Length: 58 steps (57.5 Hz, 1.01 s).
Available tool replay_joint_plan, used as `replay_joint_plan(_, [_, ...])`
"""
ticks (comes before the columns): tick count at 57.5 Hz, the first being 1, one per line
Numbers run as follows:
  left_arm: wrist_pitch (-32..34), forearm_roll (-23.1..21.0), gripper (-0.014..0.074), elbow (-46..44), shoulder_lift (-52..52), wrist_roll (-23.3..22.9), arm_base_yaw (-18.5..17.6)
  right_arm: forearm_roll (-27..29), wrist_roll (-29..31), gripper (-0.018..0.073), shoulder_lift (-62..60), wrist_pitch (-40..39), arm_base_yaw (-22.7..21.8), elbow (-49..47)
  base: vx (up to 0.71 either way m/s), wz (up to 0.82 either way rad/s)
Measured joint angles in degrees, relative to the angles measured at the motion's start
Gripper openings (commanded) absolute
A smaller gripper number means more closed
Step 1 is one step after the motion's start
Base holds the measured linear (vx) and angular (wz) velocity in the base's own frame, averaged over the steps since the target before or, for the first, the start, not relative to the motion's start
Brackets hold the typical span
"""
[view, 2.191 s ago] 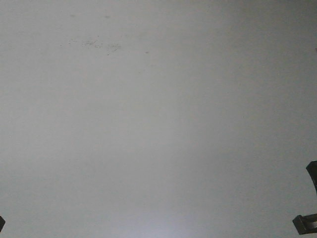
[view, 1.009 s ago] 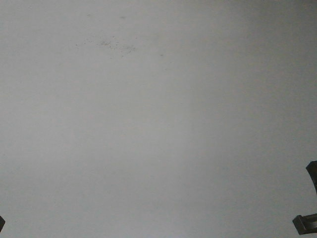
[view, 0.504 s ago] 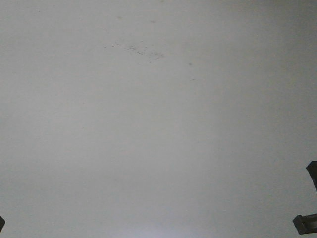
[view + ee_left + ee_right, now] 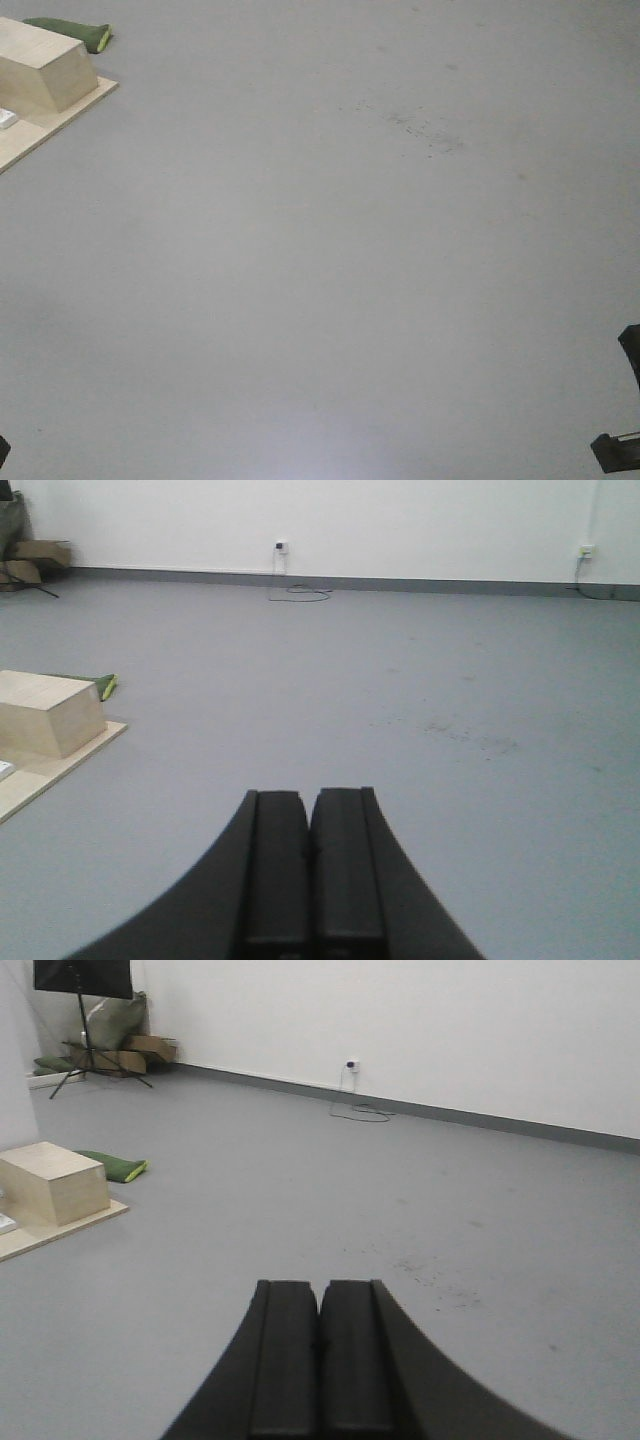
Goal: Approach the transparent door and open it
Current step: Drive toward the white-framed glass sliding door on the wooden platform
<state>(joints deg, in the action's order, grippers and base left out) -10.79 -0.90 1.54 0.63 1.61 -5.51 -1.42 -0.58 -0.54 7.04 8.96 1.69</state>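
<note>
The transparent door is out of view in every frame. My left gripper (image 4: 309, 798) is shut with its two black fingers pressed together and nothing between them, pointing over bare grey floor. My right gripper (image 4: 320, 1288) is likewise shut and empty, held above the floor. In the front view only dark bits of the arms show at the right edge (image 4: 622, 448) and the bottom left corner.
A pale wooden box (image 4: 42, 65) stands on a flat wooden board (image 4: 60, 115) at the far left, a green object (image 4: 72, 33) behind it. White wall with grey skirting (image 4: 330, 582), sockets and a cable (image 4: 298, 595) lie ahead. A black stand (image 4: 80, 1020) and cardboard sit back left.
The floor marks have slid right and down across the front view, and the wooden box and board have come into view at the top left. The grippers stay as they were.
</note>
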Motion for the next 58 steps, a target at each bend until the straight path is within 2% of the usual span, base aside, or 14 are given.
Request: replay_joint_plan(58, [0.0, 0.0, 0.0004, 0.0, 0.0, 0.0, 0.0, 0.0, 0.0, 0.0000, 0.0, 0.0, 0.0, 0.0, 0.46, 0.28])
